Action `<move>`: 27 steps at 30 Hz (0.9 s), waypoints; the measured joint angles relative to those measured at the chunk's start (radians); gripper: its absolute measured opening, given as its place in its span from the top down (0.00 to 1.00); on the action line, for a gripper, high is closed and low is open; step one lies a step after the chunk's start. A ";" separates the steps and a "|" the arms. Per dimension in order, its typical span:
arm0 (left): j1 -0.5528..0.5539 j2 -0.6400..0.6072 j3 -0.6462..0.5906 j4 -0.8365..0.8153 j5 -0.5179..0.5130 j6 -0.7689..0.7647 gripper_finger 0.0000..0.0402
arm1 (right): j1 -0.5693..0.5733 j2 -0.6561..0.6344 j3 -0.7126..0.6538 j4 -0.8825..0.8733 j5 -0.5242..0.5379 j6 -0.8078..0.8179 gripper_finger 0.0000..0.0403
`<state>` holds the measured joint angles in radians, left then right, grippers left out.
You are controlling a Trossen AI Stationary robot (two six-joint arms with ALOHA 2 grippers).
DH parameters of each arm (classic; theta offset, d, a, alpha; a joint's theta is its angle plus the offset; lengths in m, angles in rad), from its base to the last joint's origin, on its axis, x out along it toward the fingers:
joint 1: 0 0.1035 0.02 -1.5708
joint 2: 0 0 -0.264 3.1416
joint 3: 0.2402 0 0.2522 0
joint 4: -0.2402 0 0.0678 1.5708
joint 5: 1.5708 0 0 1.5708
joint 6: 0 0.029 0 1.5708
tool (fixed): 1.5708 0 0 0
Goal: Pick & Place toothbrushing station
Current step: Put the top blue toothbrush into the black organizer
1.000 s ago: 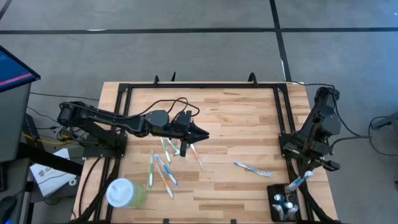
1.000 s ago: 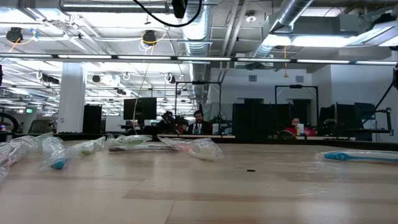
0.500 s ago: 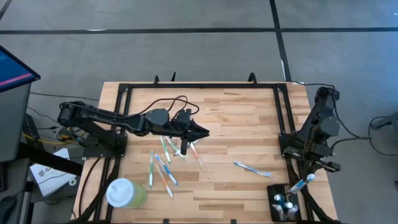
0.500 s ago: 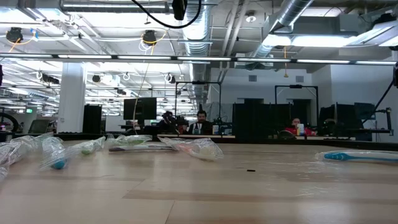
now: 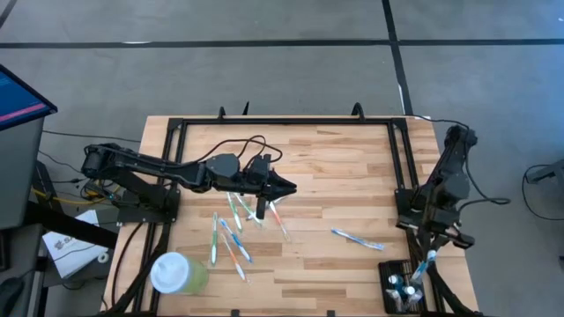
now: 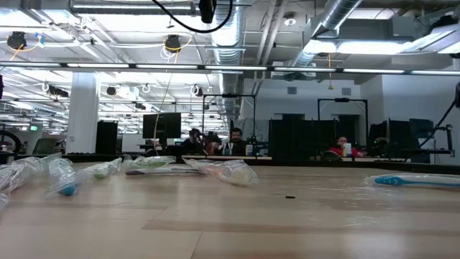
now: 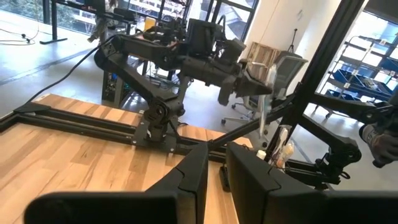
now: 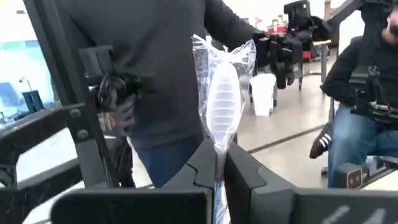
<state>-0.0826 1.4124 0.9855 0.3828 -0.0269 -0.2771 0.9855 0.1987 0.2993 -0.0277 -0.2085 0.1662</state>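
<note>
The toothbrushing station [image 5: 403, 290], a small black holder with brushes standing in it, sits at the table's near right corner; it also shows in the left wrist view [image 7: 281, 148]. My right gripper [image 5: 432, 251] hangs just above it, shut on a blue toothbrush in a clear wrapper [image 5: 424, 267], whose wrapped head [image 8: 221, 102] rises past the fingers. My left gripper [image 5: 284, 187] hovers level over the table's middle, its fingers [image 7: 249, 177] a narrow gap apart with nothing between them. Several wrapped toothbrushes [image 5: 231, 231] lie flat below it. My right gripper pinches the wrapped toothbrush just below its head [image 8: 219, 151] between its two fingers. The fingers lie level and across the brush. The brush stands nearly upright, head up, and its lower end [image 5: 416, 279] reaches down to the station; whether it touches there I cannot tell.
One more wrapped blue toothbrush [image 5: 357, 238] lies right of the table's middle, also in the low view [image 6: 410, 181]. A pale green cup with a white lid [image 5: 176, 273] stands at the near left corner. A black frame [image 5: 282, 121] rims the table. A person [image 8: 149, 74] stands beyond the table.
My right gripper has sunk toward the station and rolled a little, still shut on the toothbrush. The brush has tipped from a slant to nearly upright, and its lower end has come down to the station.
</note>
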 joint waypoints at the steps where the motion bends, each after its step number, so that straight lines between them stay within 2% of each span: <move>1: 0.000 0.000 0.000 0.000 0.000 0.000 0.87 | 0.000 -0.011 0.000 -0.006 0.000 0.004 0.99; 10: 0.000 0.000 0.000 0.000 0.000 -0.009 0.87 | 0.000 -0.084 0.001 -0.223 0.023 0.009 0.99; 19: 0.000 0.000 0.000 -0.001 0.000 -0.046 0.87 | 0.000 -0.108 0.001 -0.260 0.035 -0.052 0.99; 24: 0.000 0.000 0.000 0.000 0.000 -0.046 0.87 | 0.000 -0.108 0.000 -0.283 0.128 -0.053 0.99; 27: 0.000 0.000 0.000 0.000 0.000 -0.046 0.87 | 0.000 -0.108 -0.025 -0.263 0.140 -0.052 0.99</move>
<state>-0.0826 1.4124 0.9855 0.3824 -0.0265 -0.3233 0.9859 0.0906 0.2740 -0.2907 -0.0688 0.1143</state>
